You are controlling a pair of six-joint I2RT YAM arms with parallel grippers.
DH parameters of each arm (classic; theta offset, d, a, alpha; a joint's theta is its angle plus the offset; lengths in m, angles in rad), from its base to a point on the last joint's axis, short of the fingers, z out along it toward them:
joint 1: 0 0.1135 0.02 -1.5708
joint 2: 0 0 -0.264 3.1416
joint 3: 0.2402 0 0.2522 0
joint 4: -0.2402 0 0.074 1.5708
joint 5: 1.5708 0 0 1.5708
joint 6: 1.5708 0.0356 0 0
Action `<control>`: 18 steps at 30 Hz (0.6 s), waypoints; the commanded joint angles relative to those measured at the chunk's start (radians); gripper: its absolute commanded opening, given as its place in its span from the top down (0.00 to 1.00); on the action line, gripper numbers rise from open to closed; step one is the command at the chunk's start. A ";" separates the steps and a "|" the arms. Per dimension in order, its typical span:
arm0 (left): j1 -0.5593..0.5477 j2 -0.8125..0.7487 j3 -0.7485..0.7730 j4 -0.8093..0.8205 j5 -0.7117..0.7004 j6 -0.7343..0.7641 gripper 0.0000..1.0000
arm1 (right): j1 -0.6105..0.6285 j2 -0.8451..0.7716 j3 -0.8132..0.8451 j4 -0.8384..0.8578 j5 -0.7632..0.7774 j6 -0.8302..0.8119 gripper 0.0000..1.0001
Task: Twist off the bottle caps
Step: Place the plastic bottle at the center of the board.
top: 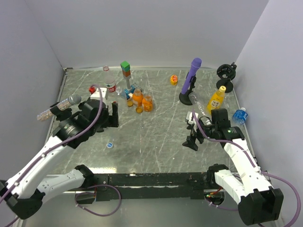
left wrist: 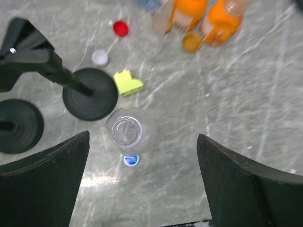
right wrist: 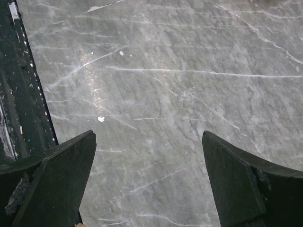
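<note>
Nearest, the right pincer (right wrist: 147,137) hangs spread wide over bare surface (top: 156,137), gripping nothing. The left pincer (left wrist: 143,135) is spread wide too, and empty. Straight below it stands a clear bottle (left wrist: 127,132), upright, with its long axis pointing up at the pincer and its mouth open. It sits a little left of the midline between the fingers. A blue cap (left wrist: 131,161) lies flat on the surface against the bottle's near side.

That bottle looks finished, so the coming move likely turns on which capped bottle is closest to which arm. Farther off, a blue-labelled bottle (top: 240,116) sits just right of the right arm, by the right wall. A yellow juice bottle (top: 217,99), its cap on top, stands far and right of the right pincer. The right arm is nearer to both. A red-labelled bottle (top: 110,85) stands far of the left pincer and nearer that arm; whether it is capped is too small to tell.
</note>
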 commanded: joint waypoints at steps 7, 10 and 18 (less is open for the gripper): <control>0.005 -0.146 0.073 0.276 0.238 0.053 0.03 | -0.058 -0.084 0.029 0.039 -0.016 0.051 0.00; 0.005 -0.116 0.089 0.345 0.356 0.063 0.03 | -0.086 -0.108 0.074 0.027 0.024 0.109 0.00; 0.007 -0.047 -0.006 0.661 0.641 0.075 0.03 | -0.225 -0.108 0.300 -0.090 0.169 0.304 0.00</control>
